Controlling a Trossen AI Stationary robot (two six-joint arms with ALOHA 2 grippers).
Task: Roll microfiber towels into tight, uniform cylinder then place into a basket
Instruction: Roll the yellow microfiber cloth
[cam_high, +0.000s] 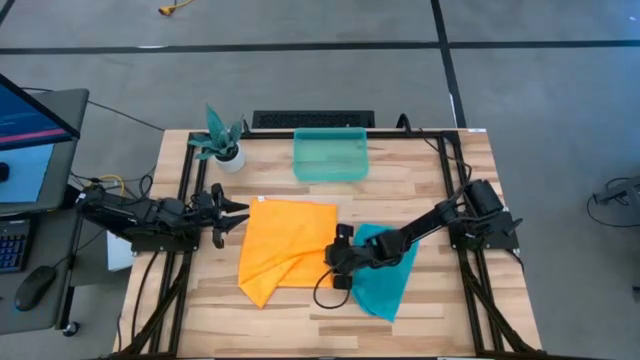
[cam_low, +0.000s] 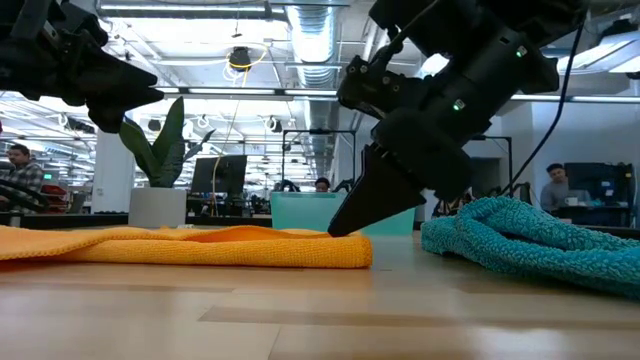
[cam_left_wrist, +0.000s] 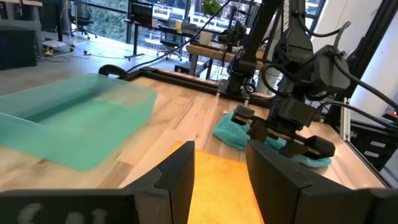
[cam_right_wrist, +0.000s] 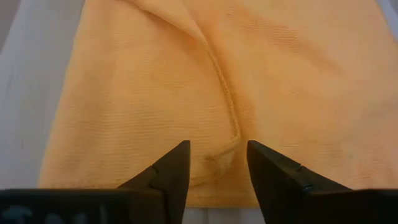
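The orange towel (cam_high: 285, 250) lies flat and partly folded over on the middle of the table. The teal towel (cam_high: 385, 278) lies rumpled just right of it, under my right arm. The teal basket (cam_high: 331, 155) stands at the far edge. My right gripper (cam_right_wrist: 217, 149) is open and slants down onto the orange towel's right edge (cam_low: 350, 250), with a raised hem (cam_right_wrist: 233, 121) running between its fingers. My left gripper (cam_high: 238, 215) is open and level above the table, off the orange towel's far left corner, with nothing between its fingers. My right gripper comes slanting down from the table's right side. In the low view its fingertips (cam_low: 335, 230) meet the top of the orange towel close to the right edge. The fingers stand apart on either side of the raised hem (cam_right_wrist: 236, 134), not pinching it. The towel lies flat on the table.
A potted plant (cam_high: 222, 142) stands at the far left, beside the basket. A dark keyboard (cam_high: 312, 119) lies just beyond the table's far edge. Bare wood shows along the near edge and at the far right.
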